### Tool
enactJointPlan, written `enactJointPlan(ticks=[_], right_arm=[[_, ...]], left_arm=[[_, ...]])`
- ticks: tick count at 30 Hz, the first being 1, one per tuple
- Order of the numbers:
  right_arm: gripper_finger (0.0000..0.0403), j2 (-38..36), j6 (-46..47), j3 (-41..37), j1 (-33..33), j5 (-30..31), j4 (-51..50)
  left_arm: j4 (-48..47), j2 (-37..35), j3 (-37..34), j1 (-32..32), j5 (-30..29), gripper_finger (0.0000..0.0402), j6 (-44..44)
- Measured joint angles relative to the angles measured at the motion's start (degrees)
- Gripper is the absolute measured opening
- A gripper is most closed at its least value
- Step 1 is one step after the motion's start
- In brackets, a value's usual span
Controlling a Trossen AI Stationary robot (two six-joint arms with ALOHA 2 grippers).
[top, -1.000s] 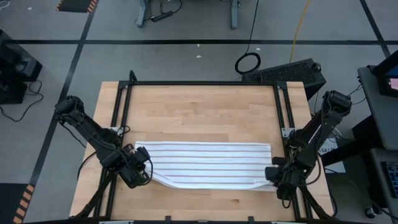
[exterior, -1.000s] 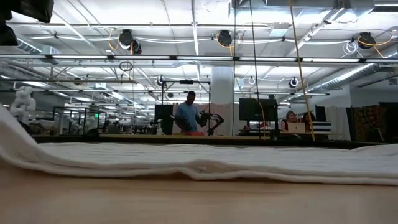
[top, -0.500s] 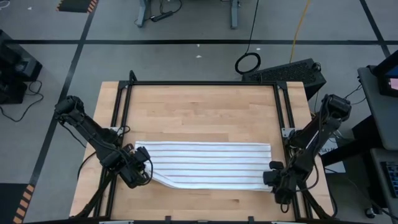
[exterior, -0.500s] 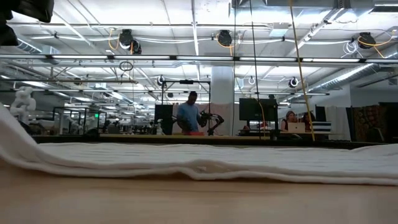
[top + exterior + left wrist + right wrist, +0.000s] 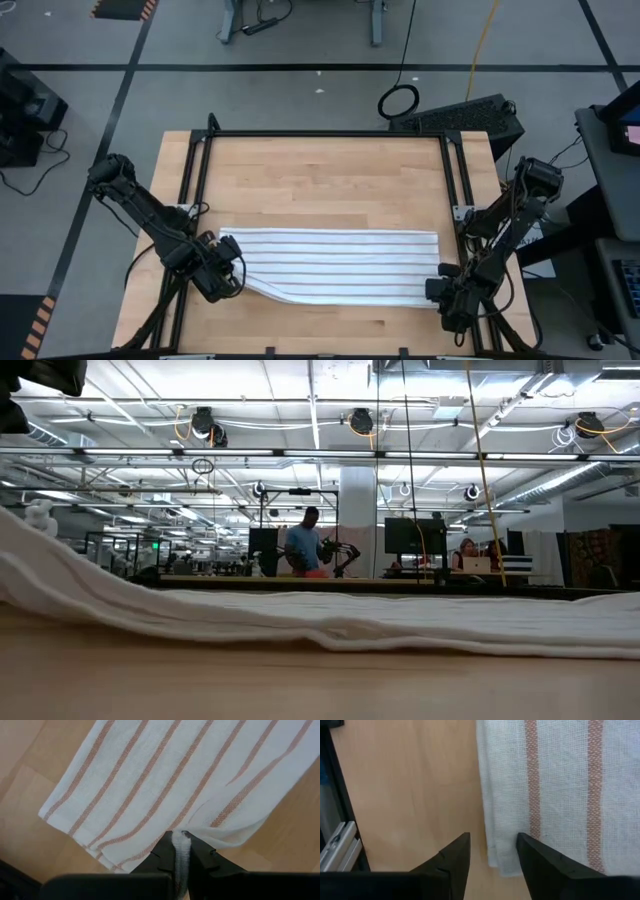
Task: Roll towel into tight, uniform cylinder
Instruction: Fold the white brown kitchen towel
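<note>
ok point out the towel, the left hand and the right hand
towel (image 5: 335, 262), high view, middle of the striped cloth
left hand (image 5: 179, 851), left wrist view, between the fingertips pinching the towel's edge
right hand (image 5: 492, 845), right wrist view, gap between the open fingertips at the towel's corner

Even overhead light, soft shadows, near field blurred in my low view.

From above I get bright, flat light on the surface (image 5: 330, 180); the arms throw only faint shadows. My low view looks into ceiling lamps (image 5: 360, 422) that glare mildly, the room behind is sharp, and the towel (image 5: 300, 615) and wood nearest the lens are out of focus. On the left wrist, the dark fingers (image 5: 162, 855) are crisp and the cloth weave just beyond them is sharp. On the right wrist, the fingers (image 5: 540, 857) read as dark silhouettes, with a thin shadow along the cloth edge between them.
</note>
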Motion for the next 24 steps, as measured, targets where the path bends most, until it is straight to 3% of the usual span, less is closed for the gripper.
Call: enactJointPlan(ticks=[4,7,11,15,24], right_arm=[[0.0157,-0.06,-0.55,0.58,0.16,-0.39,-1.46],[0.0157,-0.02,-1.03,3.97,0.29,-0.44,-8.83],[0.0157,-0.06,-3.24,8.18,2.24,3.72,-14.61],[0.0157,0.61,-2.44,8.54,4.52,8.53,-14.74],[0.0157,7.73,-2.35,8.5,5.54,8.07,-11.9]], left_arm=[[-0.04,-0.02,0.0,0.0,0.04,0.002,0.0],[-0.04,-0.02,0.0,0.0,0.07,0.002,-0.07],[-0.04,-0.02,0.0,0.0,0.11,0.002,-0.09],[-0.11,-0.02,0.01,0.0,0.09,0.002,-0.12],[-0.13,-0.02,0.0,0.0,0.18,0.002,-0.11]])
